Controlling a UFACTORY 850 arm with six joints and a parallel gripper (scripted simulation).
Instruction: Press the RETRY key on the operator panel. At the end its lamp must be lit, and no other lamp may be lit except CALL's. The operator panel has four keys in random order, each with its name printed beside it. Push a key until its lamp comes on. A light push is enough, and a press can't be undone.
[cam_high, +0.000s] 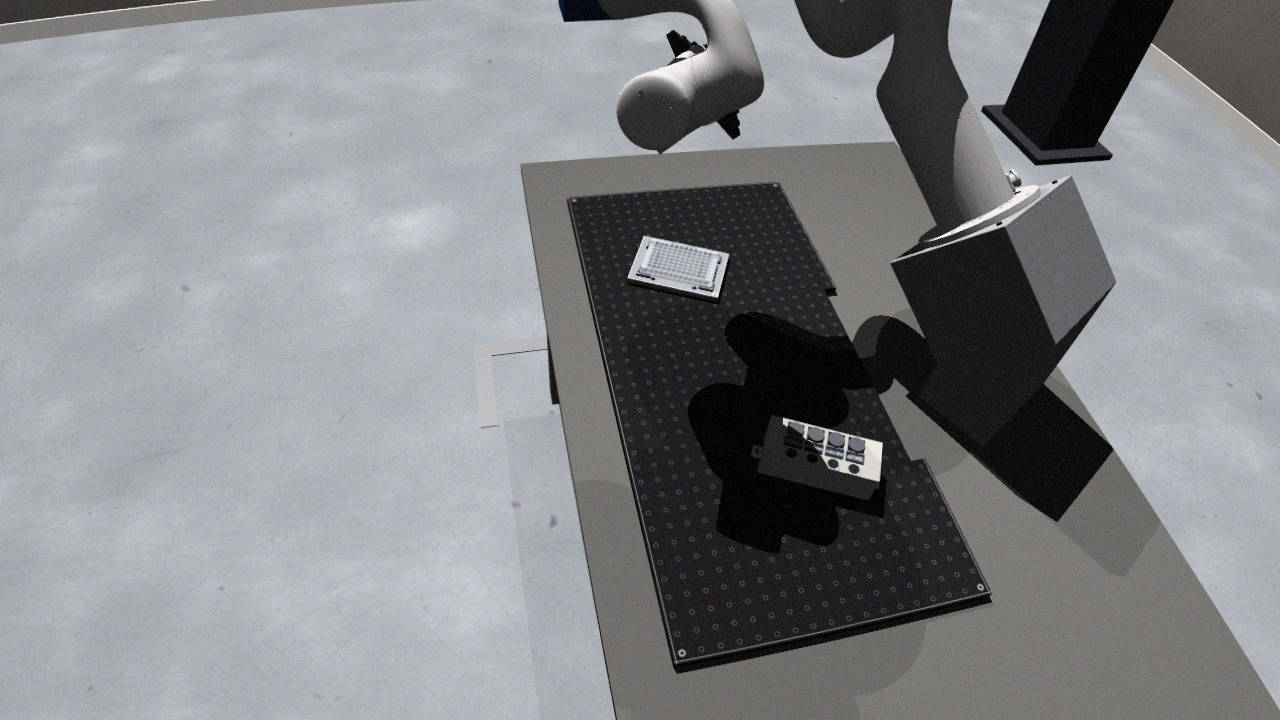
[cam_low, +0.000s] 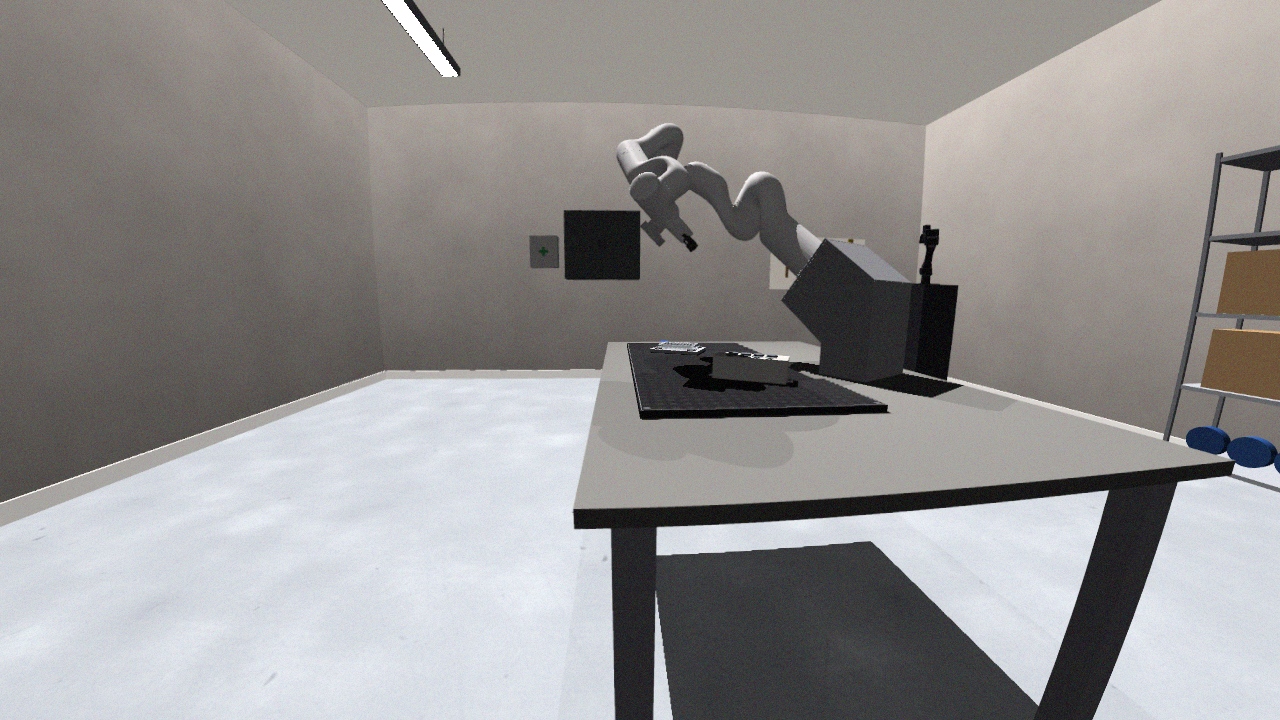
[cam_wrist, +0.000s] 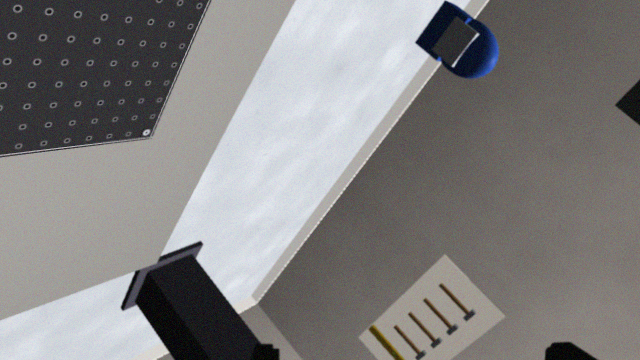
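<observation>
While the gripper (cam_low: 677, 238) hangs spread and empty high at upper centre of the exterior view, the operator panel (cam_high: 820, 456) lies well below on the perforated mat (cam_high: 680, 376), lower right of centre, key row running left-right.

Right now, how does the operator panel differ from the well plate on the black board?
The operator panel is a taller boxy block; the well plate is flat and low. The panel carries four round keys in a row; the plate shows a fine grid. The panel lies partly in shadow; the plate is fully lit. Both rest on the perforated board.
</observation>
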